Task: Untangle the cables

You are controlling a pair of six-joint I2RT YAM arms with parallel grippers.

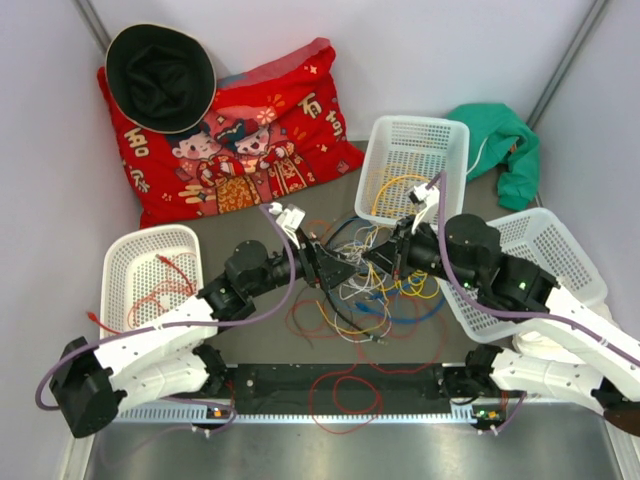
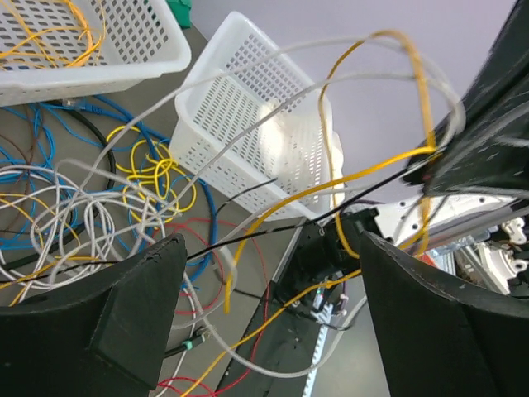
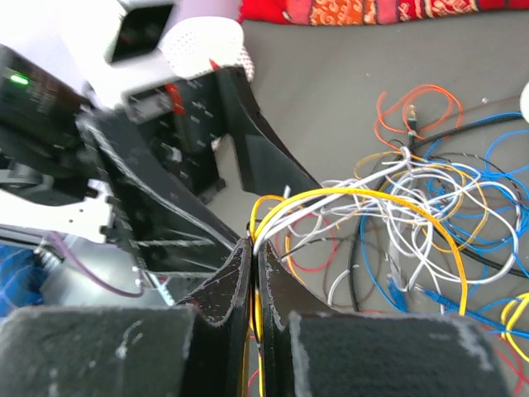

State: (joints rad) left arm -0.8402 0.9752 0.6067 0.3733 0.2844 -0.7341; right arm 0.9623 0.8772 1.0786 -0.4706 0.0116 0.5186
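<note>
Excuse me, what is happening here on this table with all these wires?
Two robot arms are working on a tangled heap of cables in the middle of the table. The right gripper is shut on a few strands, a yellow cable among them, and holds them up from the heap. The left gripper is open, with raised strands stretched in front of it. The heap is not yet untangled.

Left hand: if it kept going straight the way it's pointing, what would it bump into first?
Most likely the cables strung across the gap between its open fingers, a yellow one among them. Just beyond, the right hand pinches them. Depth is hard to judge.
</note>
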